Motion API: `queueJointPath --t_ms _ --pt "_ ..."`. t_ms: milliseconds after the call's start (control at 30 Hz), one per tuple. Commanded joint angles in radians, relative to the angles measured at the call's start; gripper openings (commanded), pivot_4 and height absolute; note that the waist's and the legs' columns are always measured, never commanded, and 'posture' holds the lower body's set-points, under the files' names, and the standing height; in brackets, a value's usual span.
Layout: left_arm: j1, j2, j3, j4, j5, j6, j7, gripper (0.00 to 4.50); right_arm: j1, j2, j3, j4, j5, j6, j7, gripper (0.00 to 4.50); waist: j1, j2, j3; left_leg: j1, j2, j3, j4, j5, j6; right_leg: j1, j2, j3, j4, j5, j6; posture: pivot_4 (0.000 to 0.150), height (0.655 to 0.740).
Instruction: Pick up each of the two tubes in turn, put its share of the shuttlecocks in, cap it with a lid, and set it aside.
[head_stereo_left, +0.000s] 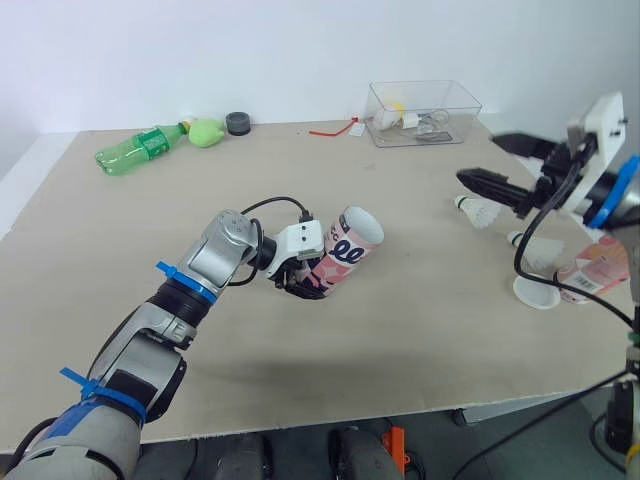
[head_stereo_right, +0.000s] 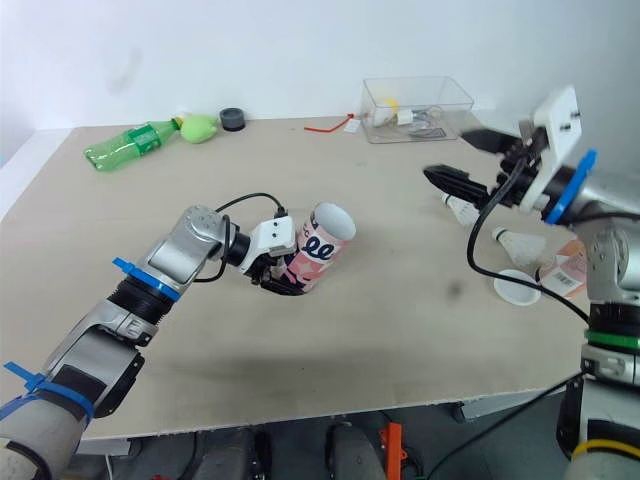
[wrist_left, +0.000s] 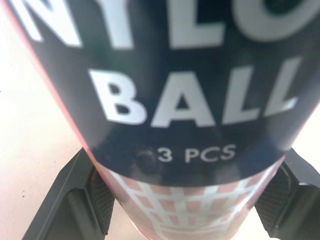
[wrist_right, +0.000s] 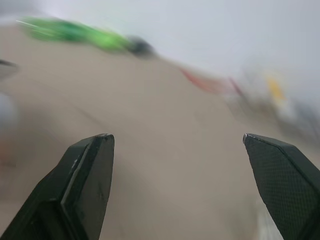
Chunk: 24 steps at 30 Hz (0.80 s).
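A pink and dark tube (head_stereo_left: 345, 250) tilts over the table's middle, open mouth up and to the right, with my left gripper (head_stereo_left: 300, 283) shut on its lower end. The left wrist view shows its label (wrist_left: 190, 100) between the two fingers. My right gripper (head_stereo_left: 500, 165) hovers open above the table at the right with nothing in it. Below it lie two white shuttlecocks (head_stereo_left: 475, 211) (head_stereo_left: 535, 250). A white lid (head_stereo_left: 535, 291) rests near the front right. The second pink tube (head_stereo_left: 598, 268) lies on its side at the right edge.
A clear plastic box (head_stereo_left: 423, 112) with small items stands at the back. A green bottle (head_stereo_left: 140, 148), a green object (head_stereo_left: 206, 131) and a black cap (head_stereo_left: 238, 122) lie at the back left. A red strip (head_stereo_left: 330, 130) lies beside the box.
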Motion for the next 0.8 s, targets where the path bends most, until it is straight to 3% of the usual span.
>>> queueJointPath --t_ms 33,200,533,800 --pt "-0.015 -0.003 0.007 -0.018 -0.003 -0.012 0.003 3.01 0.036 0.059 -0.074 -0.100 -0.046 0.056 -0.230 4.43 -0.001 0.002 0.000 0.000 0.000 0.000 0.000 0.000 0.000 -0.001 0.000 0.001 0.000 0.000 0.000 0.150 0.7400" --pt "-0.009 -0.006 0.003 -0.024 -0.006 -0.011 -0.003 3.01 0.114 0.131 -0.116 -0.179 -0.115 0.102 -0.434 4.43 -0.002 0.003 0.000 0.000 -0.001 0.001 0.000 0.001 -0.001 -0.001 0.001 0.002 0.002 -0.003 0.007 0.150 0.7400" --pt "-0.010 -0.020 0.003 -0.025 -0.010 -0.008 -0.003 3.01 0.198 0.179 -0.124 -0.258 -0.134 0.151 -0.522 4.43 -0.003 0.003 0.000 0.000 -0.002 0.001 0.000 0.001 -0.001 -0.001 0.000 0.004 0.001 -0.003 0.009 0.150 0.7400" --pt "-0.005 -0.018 0.002 -0.032 -0.009 -0.010 -0.005 3.01 0.201 0.225 -0.207 -0.216 -0.098 0.170 -0.565 4.43 -0.003 0.003 0.000 0.001 -0.002 0.001 0.000 0.000 -0.001 -0.001 0.001 0.005 0.001 -0.003 0.009 0.150 0.7400"
